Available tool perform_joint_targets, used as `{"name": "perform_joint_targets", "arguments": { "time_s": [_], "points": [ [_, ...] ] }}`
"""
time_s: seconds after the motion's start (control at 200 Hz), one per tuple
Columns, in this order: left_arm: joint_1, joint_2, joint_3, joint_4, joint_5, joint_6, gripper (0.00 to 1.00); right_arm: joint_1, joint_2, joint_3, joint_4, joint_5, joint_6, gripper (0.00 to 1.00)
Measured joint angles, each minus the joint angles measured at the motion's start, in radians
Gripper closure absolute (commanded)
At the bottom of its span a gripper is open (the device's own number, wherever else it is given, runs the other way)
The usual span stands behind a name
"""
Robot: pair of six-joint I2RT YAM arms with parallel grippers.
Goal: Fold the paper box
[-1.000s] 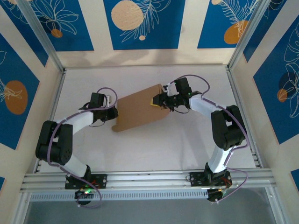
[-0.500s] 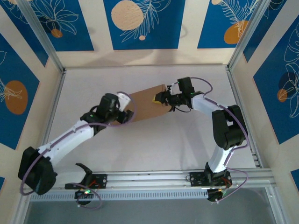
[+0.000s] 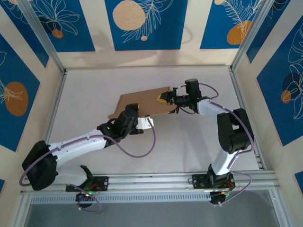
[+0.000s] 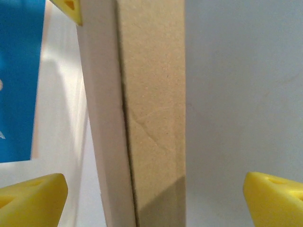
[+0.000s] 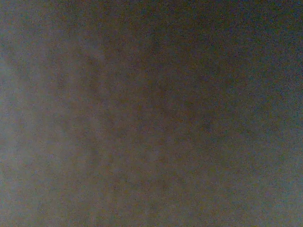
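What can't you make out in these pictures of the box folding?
Right wrist view: dark blur, likely something against the lens.
Right gripper at the paper box: grip too small to judge, top view.
Box's flaps: cut off by frame edges, left wrist view.
Box's near edge: under the left arm, top view.

Paper box [image 3: 142, 100] held above white table [image 3: 189, 139], right fingers [image 3: 164, 98] gripping its right edge

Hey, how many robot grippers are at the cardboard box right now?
2. The left gripper is at the near edge of the paper box, jaws open astride it. The right gripper grips its right end.
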Motion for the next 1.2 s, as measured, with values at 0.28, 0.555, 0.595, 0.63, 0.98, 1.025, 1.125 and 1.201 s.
{"name": "perform_joint_targets", "arguments": {
  "time_s": [0.28,0.555,0.595,0.63,0.98,1.025,1.125,1.201],
  "points": [
    [-0.015,0.133,-0.087,0.375,-0.238,0.241,0.28,-0.002,-0.014,-0.041,0.106,-0.021,0.114,0.75],
    [-0.018,0.211,-0.104,0.658,-0.339,0.402,0.5,-0.013,-0.019,-0.044,0.207,-0.036,0.188,0.74],
    [-0.018,0.216,-0.104,0.682,-0.345,0.406,0.56,-0.014,-0.023,-0.045,0.217,-0.037,0.187,0.74],
    [-0.019,0.22,-0.104,0.696,-0.35,0.414,0.6,-0.014,-0.028,-0.045,0.224,-0.036,0.187,0.73],
    [-0.031,0.198,-0.06,0.641,-0.362,0.443,0.63,-0.031,-0.069,-0.045,0.2,-0.044,0.174,0.41],
    [-0.034,0.181,-0.048,0.604,-0.362,0.444,0.63,-0.032,-0.079,-0.045,0.185,-0.048,0.174,0.4],
    [-0.036,0.142,-0.021,0.512,-0.356,0.438,0.61,-0.033,-0.097,-0.045,0.159,-0.06,0.167,0.32],
    [-0.037,0.121,-0.004,0.454,-0.354,0.427,0.6,-0.035,-0.105,-0.045,0.143,-0.067,0.158,0.23]
  ]
}}
